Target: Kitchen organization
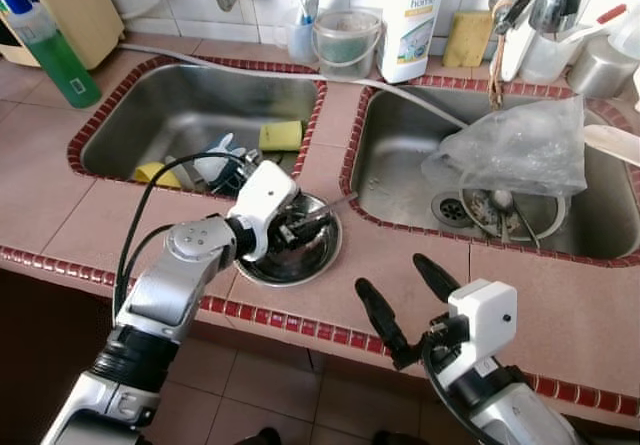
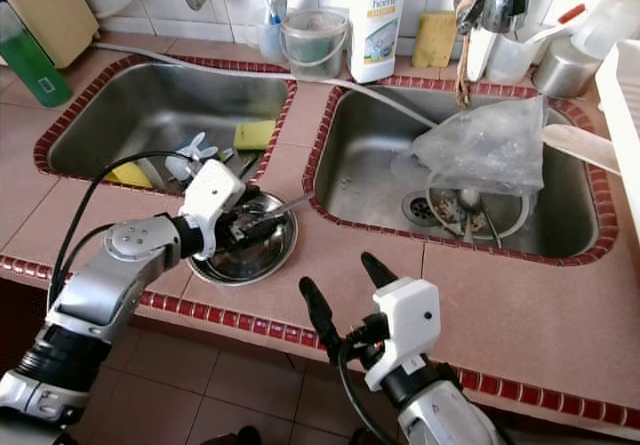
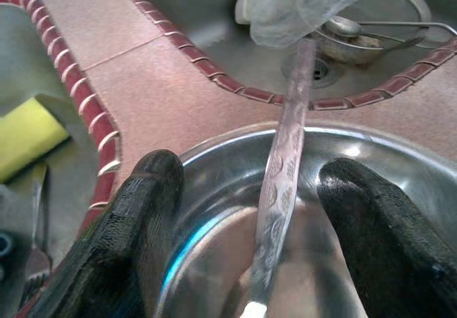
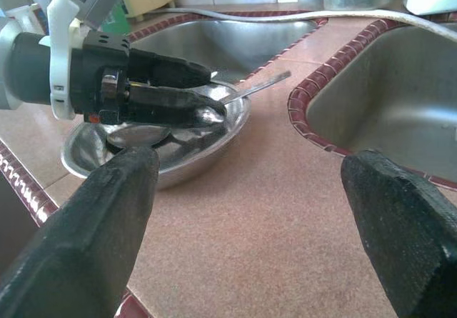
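Left gripper (image 1: 300,227) spread over bowl (image 1: 318,262), spoon (image 3: 282,189) between fingers; right gripper (image 1: 400,300) spread above counter (image 1: 400,255)

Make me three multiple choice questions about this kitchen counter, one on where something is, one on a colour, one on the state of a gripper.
1. Where does the steel bowl sit?
A. In the left sink
B. On the counter between the two sinks
C. In the right sink

2. What colour is the sponge in the left sink?
A. Yellow
B. Blue
C. Red

3. How is the left gripper?
A. Shut on a sponge
B. Hanging idle beside the robot
C. Open, a finger on each side of a utensil in the bowl

Answers: 1 B, the bowl rests on the tiles near the front edge. 2 A, the sponge is plainly yellow. 3 C, the left wrist view shows gaps between the fingers and the metal handle.
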Tool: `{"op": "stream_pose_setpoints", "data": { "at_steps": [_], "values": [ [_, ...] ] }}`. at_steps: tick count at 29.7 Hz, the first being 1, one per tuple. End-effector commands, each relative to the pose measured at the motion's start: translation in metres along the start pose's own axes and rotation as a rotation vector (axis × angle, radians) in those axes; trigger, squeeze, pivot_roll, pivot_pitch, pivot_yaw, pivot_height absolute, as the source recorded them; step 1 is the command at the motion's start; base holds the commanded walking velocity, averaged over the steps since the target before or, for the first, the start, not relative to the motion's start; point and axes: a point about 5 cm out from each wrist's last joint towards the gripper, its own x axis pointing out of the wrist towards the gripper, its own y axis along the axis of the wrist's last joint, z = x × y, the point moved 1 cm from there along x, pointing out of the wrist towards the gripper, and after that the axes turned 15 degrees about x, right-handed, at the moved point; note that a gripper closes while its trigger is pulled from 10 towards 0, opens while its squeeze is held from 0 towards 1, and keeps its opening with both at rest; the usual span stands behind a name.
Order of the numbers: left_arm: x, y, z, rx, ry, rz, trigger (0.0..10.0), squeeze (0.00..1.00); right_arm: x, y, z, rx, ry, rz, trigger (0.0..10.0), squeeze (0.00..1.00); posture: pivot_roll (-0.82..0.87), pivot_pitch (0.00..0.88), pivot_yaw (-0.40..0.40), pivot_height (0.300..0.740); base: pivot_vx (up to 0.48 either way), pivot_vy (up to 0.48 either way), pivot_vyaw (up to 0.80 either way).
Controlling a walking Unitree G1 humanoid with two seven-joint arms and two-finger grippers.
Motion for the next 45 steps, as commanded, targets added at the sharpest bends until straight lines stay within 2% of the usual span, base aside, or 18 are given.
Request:
{"op": "stream_pose_setpoints", "data": {
  "at_steps": [1,8,20,26,35,42,45],
  "values": [
    [-0.008,-0.003,-0.008,-0.011,0.04,-0.01,10.0,0.0,-0.001,0.003,0.0,-0.005,0.005,0.005,10.0,0.0,-0.13,0.209,0.076,0.74,0.0,0.0,0.0],
    [-0.013,-0.001,-0.012,-0.03,0.067,-0.015,10.0,0.0,0.0,0.002,-0.001,-0.005,0.011,0.004,10.0,0.0,-0.13,0.204,0.068,0.74,0.0,0.0,0.0],
    [-0.024,0.011,-0.003,-0.044,0.044,0.054,10.0,0.0,-0.001,0.002,0.001,-0.019,0.011,-0.001,10.0,0.0,-0.14,0.204,0.068,0.74,0.0,0.0,0.0],
    [-0.026,0.003,0.003,-0.053,0.022,0.013,10.0,0.0,0.0,0.001,0.001,-0.017,0.014,-0.003,10.0,0.0,-0.13,0.199,0.066,0.74,0.0,0.0,0.0],
    [-0.018,-0.012,0.009,-0.056,0.01,-0.089,10.0,0.0,0.002,0.002,0.0,-0.018,0.02,-0.001,10.0,0.0,-0.14,0.195,0.073,0.74,0.0,0.0,0.0],
    [-0.015,-0.012,0.01,-0.07,0.007,-0.11,10.0,0.0,0.001,0.003,-0.001,-0.016,0.014,0.005,10.0,0.0,-0.15,0.198,0.082,0.74,0.0,0.0,0.0],
    [-0.009,-0.011,0.009,-0.071,0.011,-0.126,10.0,0.0,-0.001,0.003,-0.003,-0.012,0.012,0.005,10.0,0.0,-0.16,0.201,0.086,0.74,0.0,0.0,0.0]
  ]
}}
